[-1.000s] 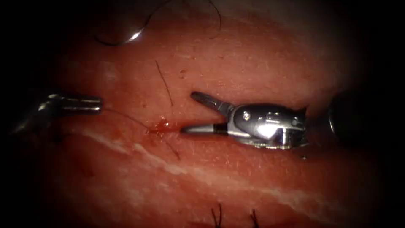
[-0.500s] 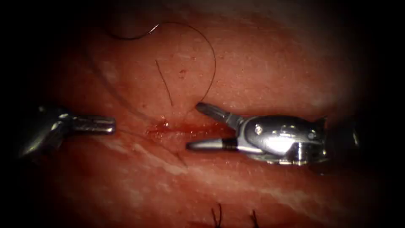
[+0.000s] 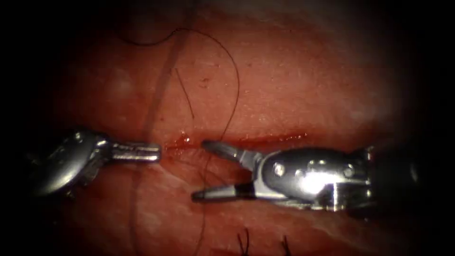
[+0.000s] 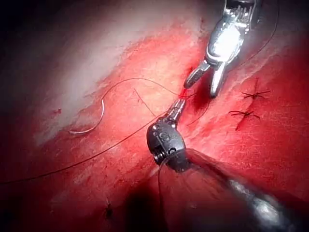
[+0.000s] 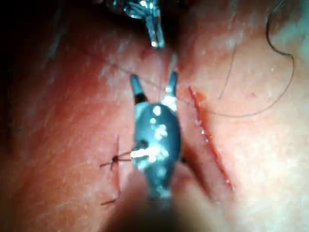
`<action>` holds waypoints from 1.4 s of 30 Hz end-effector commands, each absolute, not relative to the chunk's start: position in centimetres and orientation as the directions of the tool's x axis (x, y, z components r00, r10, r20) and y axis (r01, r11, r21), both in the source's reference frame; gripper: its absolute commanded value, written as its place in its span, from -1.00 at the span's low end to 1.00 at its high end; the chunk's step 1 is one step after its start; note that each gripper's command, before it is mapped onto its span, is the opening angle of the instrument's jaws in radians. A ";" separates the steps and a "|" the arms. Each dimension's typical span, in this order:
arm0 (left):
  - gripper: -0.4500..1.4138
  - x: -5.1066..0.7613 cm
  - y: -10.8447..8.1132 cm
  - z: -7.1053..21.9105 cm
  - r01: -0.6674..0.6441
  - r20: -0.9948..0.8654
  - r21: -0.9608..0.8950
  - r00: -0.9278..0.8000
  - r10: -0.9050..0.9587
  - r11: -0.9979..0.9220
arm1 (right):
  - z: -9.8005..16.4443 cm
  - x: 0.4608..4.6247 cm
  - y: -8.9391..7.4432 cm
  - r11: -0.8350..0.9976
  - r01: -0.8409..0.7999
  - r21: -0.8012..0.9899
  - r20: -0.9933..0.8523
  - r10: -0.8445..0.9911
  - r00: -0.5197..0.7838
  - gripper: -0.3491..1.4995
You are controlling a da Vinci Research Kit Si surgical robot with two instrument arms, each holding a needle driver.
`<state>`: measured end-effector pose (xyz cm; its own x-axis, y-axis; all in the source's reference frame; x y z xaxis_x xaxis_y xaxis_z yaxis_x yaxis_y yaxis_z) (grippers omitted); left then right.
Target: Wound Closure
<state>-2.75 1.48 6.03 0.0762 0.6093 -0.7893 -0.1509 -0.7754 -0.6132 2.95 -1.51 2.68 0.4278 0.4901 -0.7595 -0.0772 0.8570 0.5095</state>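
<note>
Evidently mid thread-handling: the needle [image 3: 142, 43] lies loose on the tissue [image 3: 294, 85] well above the cut [image 3: 265, 139], the left tool [image 3: 142, 151] seemingly pinches the thread [image 3: 235, 95], and the right tool [image 3: 199, 169], fingers wide, straddles it, so grasping demands closing clear of tissue.

I see the pale red pork-belly tissue [image 3: 303, 85] carrying a narrow horizontal cut [image 3: 256, 140] wet with red fluid. The thin dark thread [image 3: 235, 85] arcs above the cut, crosses it and trails downward. The curved steel needle [image 4: 91, 123] lies flat on the tissue surface, free of it, well apart from the cut.
</note>
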 end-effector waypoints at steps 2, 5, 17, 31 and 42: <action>-1.00 -2.80 1.4 6.1 -0.147 -0.795 -0.606 0.065 0.604 -0.782 | 2.7 2.90 -1.6 0.854 -0.070 0.515 -0.757 0.492 0.430 0.25; -1.00 -2.79 1.4 6.1 -0.146 -0.798 -0.601 0.062 0.599 -0.785 | 2.7 2.75 -1.6 0.855 -0.086 0.512 -0.753 0.494 0.435 0.38; -1.00 -2.58 1.5 6.1 -0.158 -0.817 -0.573 0.030 0.576 -0.804 | 2.8 2.09 -1.9 0.865 -0.142 0.481 -0.754 0.491 0.436 0.49; -1.00 -2.40 1.4 6.6 -0.179 -0.826 -0.542 -0.070 0.560 -0.821 | 2.7 3.24 -2.4 0.856 -0.040 0.515 -0.788 0.492 0.370 0.34; -1.00 -2.41 1.3 6.6 -0.186 -0.824 -0.539 -0.084 0.560 -0.821 | 2.7 3.73 -2.0 0.888 -0.145 0.437 -0.852 0.460 0.249 0.33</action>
